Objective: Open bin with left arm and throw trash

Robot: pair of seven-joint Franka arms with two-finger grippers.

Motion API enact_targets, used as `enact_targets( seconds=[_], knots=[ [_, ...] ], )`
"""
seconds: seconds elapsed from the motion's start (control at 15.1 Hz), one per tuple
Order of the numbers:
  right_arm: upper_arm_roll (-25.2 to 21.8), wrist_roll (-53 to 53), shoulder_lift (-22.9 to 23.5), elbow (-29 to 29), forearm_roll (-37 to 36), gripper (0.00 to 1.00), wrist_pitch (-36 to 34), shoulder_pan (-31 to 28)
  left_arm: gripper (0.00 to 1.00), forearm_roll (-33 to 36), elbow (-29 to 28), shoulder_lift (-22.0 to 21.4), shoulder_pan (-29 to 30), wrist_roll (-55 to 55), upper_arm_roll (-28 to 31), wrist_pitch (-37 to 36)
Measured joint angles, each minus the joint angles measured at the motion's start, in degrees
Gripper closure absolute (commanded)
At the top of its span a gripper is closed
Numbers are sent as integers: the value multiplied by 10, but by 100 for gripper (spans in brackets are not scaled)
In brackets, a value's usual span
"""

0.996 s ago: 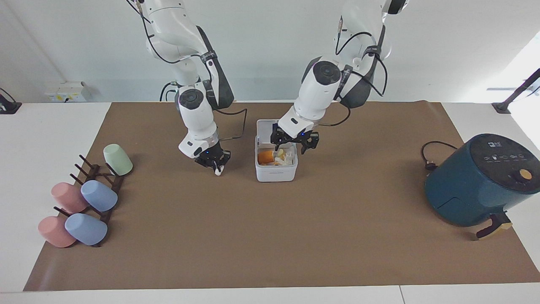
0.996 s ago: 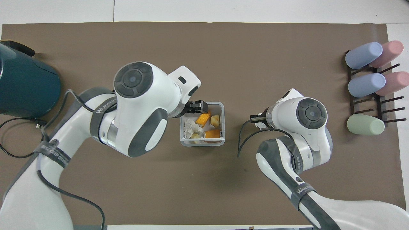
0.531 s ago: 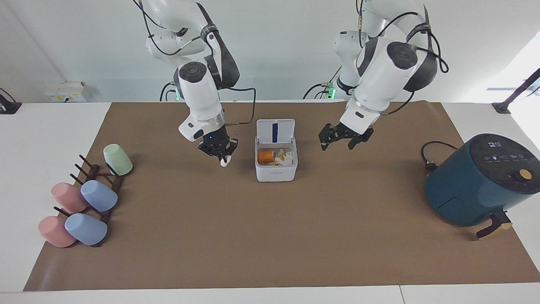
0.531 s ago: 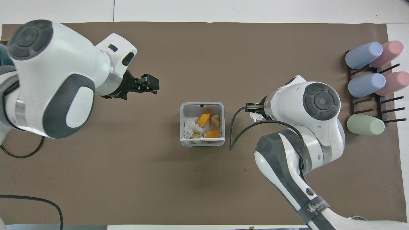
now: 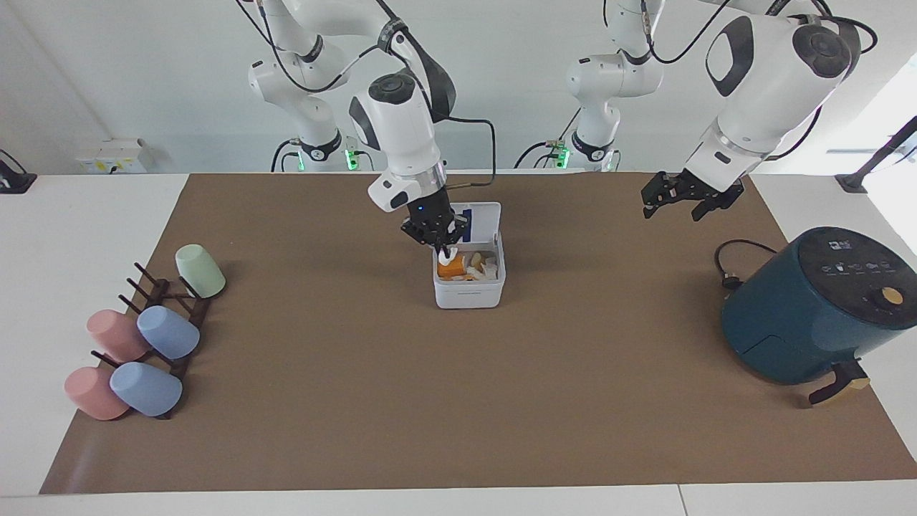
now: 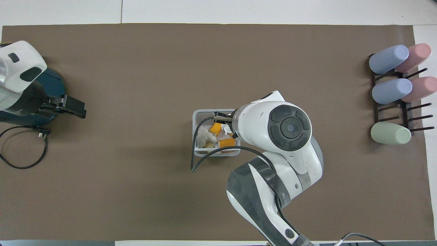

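The white-grey bin stands open mid-table, its lid upright with the blue stripe showing. In it lie orange peel pieces and a white paper wad. My right gripper hangs over the open bin, shut on another white paper wad; from overhead it covers part of the bin's rim. My left gripper is open and empty, raised over the mat toward the left arm's end of the table; in the overhead view it is beside the air fryer.
A dark teal air fryer with its black cord stands at the left arm's end. A dark rack with several pastel cups lies at the right arm's end.
My right gripper carried the paper wad from beside the bin to over its opening. My left gripper lifted out of the bin and swung away toward the air fryer.
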Motion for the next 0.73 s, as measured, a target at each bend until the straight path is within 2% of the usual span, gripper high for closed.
enact_targets(
  seconds=[0.13, 0.2, 0.27, 0.53, 0.73],
  knots=[
    [0, 0, 5, -1, 1, 100, 6, 4, 0, 1, -7, -19, 6, 7, 0, -15],
    [0, 0, 7, -2, 1, 62, 6, 7, 0, 2, -8, -28, 7, 7, 0, -24],
    [0, 0, 8, -4, 1, 1, 6, 10, 0, 7, -8, -36, 7, 7, 0, -34],
    [0, 0, 8, -5, 2, 0, 6, 18, 0, 25, 17, -57, 7, 9, -4, -82],
    [-1, 1, 8, -4, 2, 0, 6, 16, 0, 25, 31, -56, 7, 9, -4, -77]
  ],
)
